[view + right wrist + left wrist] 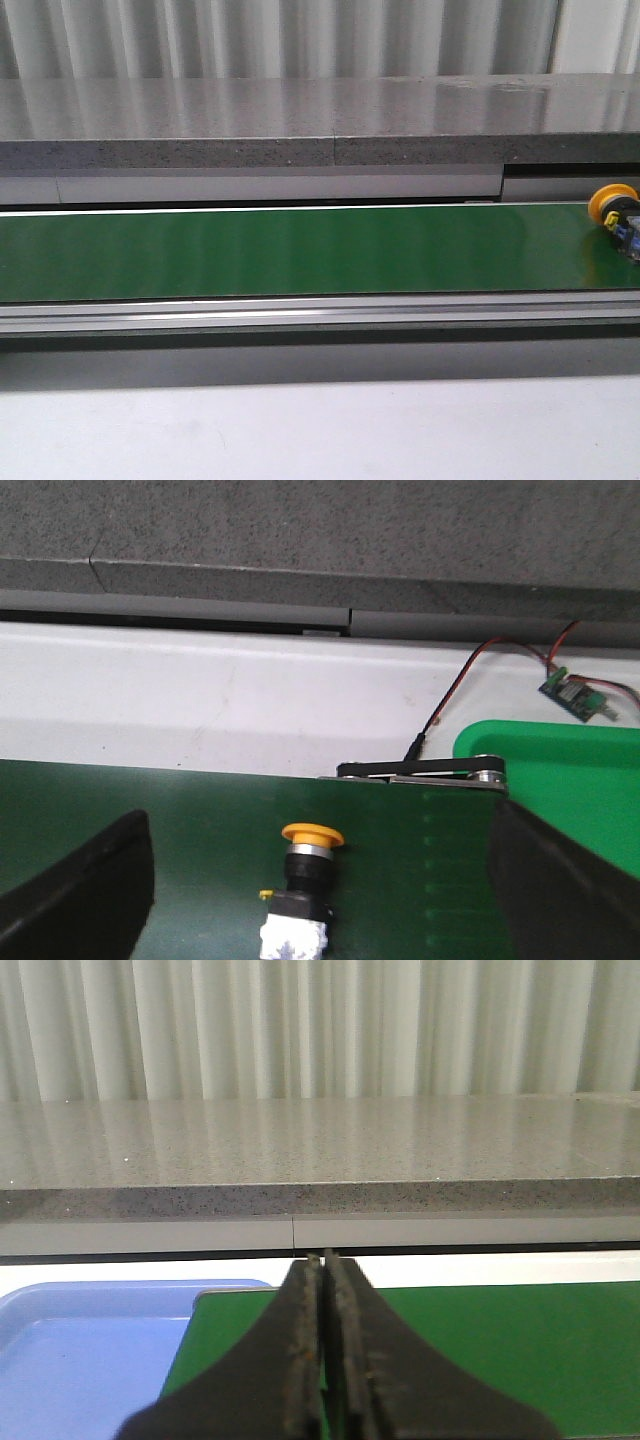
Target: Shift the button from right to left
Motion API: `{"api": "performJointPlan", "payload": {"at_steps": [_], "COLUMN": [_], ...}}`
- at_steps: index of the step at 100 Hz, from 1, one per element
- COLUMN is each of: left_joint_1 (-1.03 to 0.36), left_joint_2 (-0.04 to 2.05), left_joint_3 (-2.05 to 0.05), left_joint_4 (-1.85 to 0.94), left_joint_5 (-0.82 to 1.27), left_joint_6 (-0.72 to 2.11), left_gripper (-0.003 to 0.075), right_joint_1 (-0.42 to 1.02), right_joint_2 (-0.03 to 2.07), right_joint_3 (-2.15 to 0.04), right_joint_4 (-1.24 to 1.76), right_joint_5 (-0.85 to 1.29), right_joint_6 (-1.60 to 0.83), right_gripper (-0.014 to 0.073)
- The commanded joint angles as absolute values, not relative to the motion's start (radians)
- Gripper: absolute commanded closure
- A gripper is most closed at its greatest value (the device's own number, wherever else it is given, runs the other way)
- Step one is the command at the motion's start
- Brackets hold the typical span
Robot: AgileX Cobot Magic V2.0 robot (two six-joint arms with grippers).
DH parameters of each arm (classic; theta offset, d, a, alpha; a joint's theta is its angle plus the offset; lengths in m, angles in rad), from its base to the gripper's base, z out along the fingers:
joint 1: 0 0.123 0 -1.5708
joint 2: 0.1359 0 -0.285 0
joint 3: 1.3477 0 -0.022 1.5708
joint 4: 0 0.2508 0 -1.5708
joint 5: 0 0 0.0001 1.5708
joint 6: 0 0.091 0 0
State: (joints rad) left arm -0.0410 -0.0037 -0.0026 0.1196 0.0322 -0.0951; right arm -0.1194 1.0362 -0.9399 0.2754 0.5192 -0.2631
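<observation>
The button [617, 215] lies on its side at the far right end of the green belt [300, 250], its yellow-orange cap facing left and back. In the right wrist view the button [303, 885] lies between the two wide-apart fingers of my right gripper [320, 890], which is open, and touches neither finger. My left gripper [324, 1260] is shut with nothing between its fingers and hangs over the belt's [520, 1350] left end. Neither gripper shows in the front view.
A blue tray [80, 1360] sits just past the belt's left end. A green tray [570, 780] stands beyond the belt's right end, with a small circuit board [572, 694] and red-black wires behind it. A grey stone shelf [320, 120] runs along the back.
</observation>
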Motion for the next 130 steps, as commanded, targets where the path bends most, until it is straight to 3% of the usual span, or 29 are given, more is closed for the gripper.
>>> {"api": "performJointPlan", "payload": {"at_steps": [1, 25, 51, 62, 86, 130], "left_joint_1": [-0.036, -0.036, -0.036, -0.036, -0.036, -0.036], "left_joint_2": [-0.039, -0.039, -0.039, -0.039, -0.039, -0.039], "left_joint_3": [0.022, 0.022, 0.022, 0.022, 0.022, 0.022], "left_joint_4": [0.118, 0.118, 0.118, 0.118, 0.118, 0.118], "left_joint_5": [-0.054, -0.054, -0.054, -0.054, -0.054, -0.054], "left_joint_6": [-0.102, -0.102, -0.102, -0.102, -0.102, -0.102], "left_gripper": [0.074, 0.074, 0.074, 0.074, 0.074, 0.074], "right_joint_1": [-0.117, -0.117, -0.117, -0.117, -0.117, -0.117], "right_joint_2": [0.923, 0.699, 0.487, 0.44, 0.434, 0.434], "right_joint_3": [-0.891, -0.7, -0.561, -0.54, -0.536, -0.536], "right_joint_4": [0.257, 0.254, 0.255, 0.255, 0.255, 0.255], "right_joint_5": [0.405, 0.386, 0.381, 0.385, 0.406, 0.406], "right_joint_6": [-0.275, -0.275, -0.275, -0.275, -0.275, -0.275], "right_gripper": [-0.0071, -0.0007, 0.0123, 0.0253, 0.0666, 0.0661]}}
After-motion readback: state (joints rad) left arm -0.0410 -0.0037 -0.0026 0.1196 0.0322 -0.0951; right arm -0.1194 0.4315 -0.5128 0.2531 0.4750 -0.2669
